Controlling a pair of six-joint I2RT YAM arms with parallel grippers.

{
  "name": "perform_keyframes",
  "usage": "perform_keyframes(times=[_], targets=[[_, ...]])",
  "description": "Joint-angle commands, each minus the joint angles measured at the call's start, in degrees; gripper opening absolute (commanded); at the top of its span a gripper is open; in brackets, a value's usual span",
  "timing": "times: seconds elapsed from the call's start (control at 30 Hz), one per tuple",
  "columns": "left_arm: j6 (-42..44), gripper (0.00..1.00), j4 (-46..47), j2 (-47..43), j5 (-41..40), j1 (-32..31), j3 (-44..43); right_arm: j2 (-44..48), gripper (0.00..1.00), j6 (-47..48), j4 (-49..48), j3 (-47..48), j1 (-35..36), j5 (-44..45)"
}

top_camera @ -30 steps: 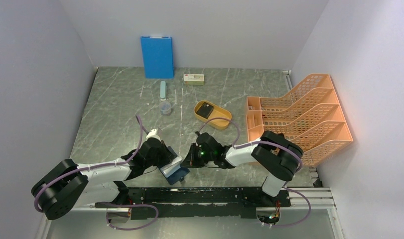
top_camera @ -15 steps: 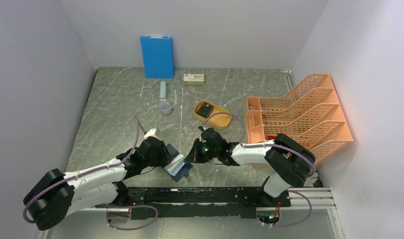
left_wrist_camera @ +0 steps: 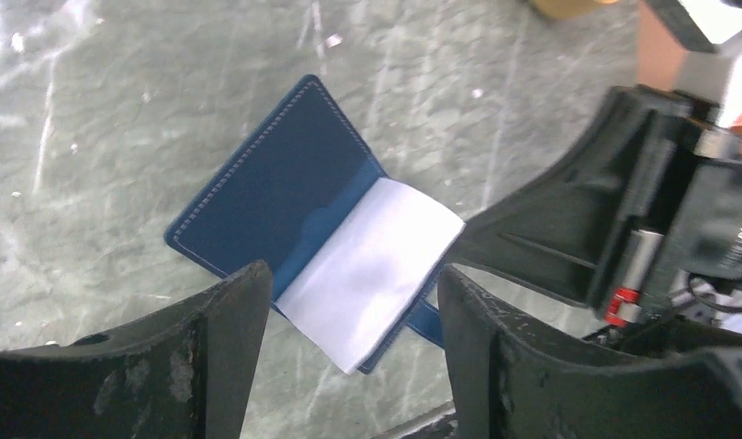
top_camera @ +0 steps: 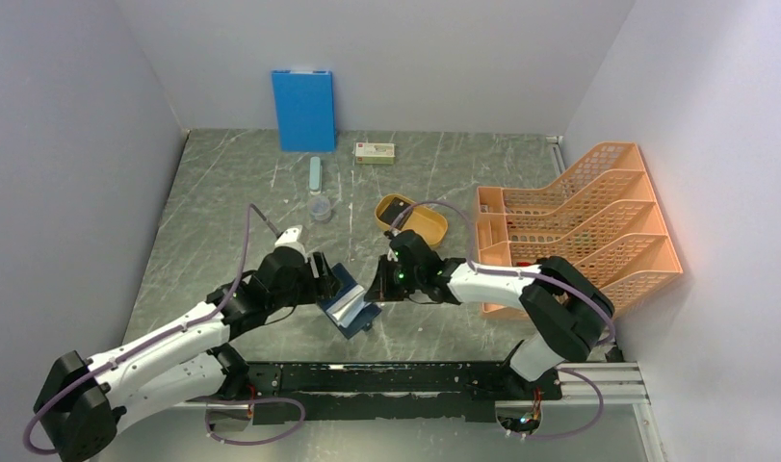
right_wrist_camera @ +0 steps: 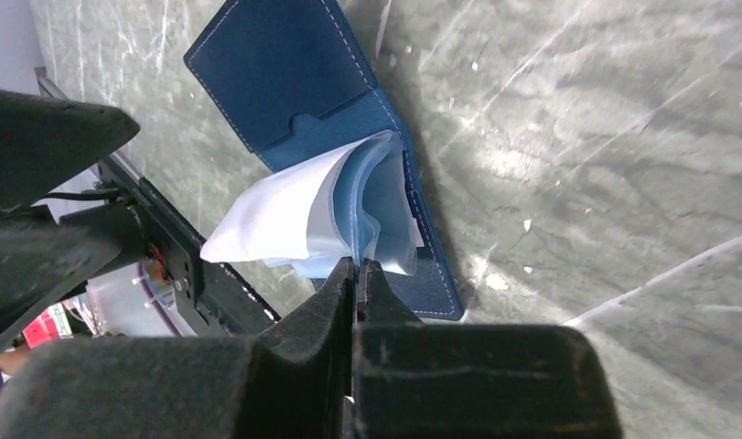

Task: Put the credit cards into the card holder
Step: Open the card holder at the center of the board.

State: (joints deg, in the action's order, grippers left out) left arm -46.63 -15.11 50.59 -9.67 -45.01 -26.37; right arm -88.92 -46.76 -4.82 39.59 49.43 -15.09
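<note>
Navy blue, the holder (top_camera: 348,306) lies open on the table (top_camera: 222,212) between left gripper (top_camera: 321,277) and right gripper (top_camera: 377,289). Left wrist: left gripper (left_wrist_camera: 353,277) hangs spread above it. Right wrist: right gripper (right_wrist_camera: 356,267) is closed, seemingly nipping a sleeve (right_wrist_camera: 294,219), holding pockets open.

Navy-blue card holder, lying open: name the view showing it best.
Left wrist: nearly the whole card holder shows, flap and white sleeves. In right wrist the right gripper covers its near edge; top external shows it small.
</note>
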Motion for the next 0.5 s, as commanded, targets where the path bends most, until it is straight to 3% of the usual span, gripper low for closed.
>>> perform_keyframes(times=[0.0, 0.2, 0.47], targets=[[6.46, 0.75, -0.05, -1.46, 4.69, 0.01, -3.53, 1.65, 0.0, 4.51, 3.34, 2.73, -2.29, -2.75], [9.57, 0.83, 5.71, 1.61, 13.14, -0.51, -3.21, 1.29, 0.0, 7.1, 4.56, 4.49, -4.85, -7.78], [10.28, 0.82, 7.07, 9.76, 12.1, -3.73, -3.33, 1.56, 0.0, 7.96, 5.79, 4.57, -6.28, -11.0]])
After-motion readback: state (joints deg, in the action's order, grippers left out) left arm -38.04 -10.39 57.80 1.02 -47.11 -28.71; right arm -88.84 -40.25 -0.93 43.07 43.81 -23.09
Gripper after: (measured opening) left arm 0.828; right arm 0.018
